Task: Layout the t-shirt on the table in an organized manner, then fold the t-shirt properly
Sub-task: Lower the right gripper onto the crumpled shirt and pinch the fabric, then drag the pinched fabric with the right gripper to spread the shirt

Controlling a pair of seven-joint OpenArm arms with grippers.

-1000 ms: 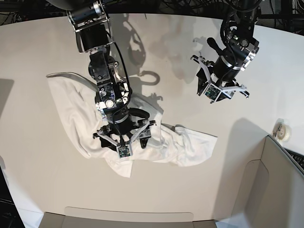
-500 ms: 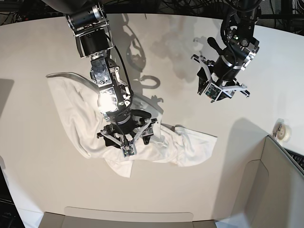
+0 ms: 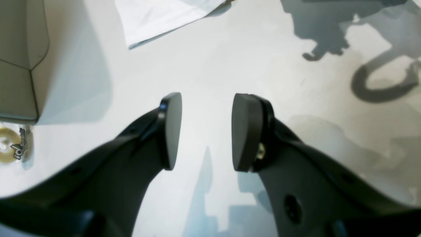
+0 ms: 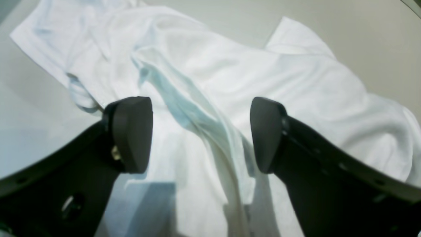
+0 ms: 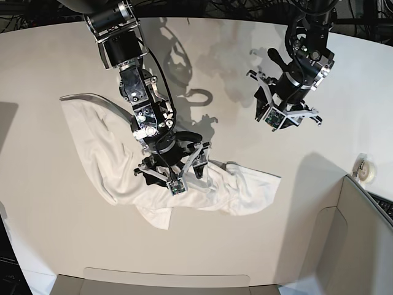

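The t-shirt lies crumpled on the table, plain white side up, stretching from the left to past the middle. My right gripper hangs open just above its bunched middle. In the right wrist view the right gripper straddles a raised ridge of the t-shirt without touching it. My left gripper hovers open over bare table at the back right, holding nothing. In the left wrist view the left gripper faces the table, and one t-shirt corner shows at the top.
A roll of tape sits by the grey-beige panel at the right edge; the tape roll and panel also show in the left wrist view. Another panel runs along the front edge.
My right arm has swung to the right over the shirt, carrying its open gripper toward the bunched middle. The left arm has stayed put.
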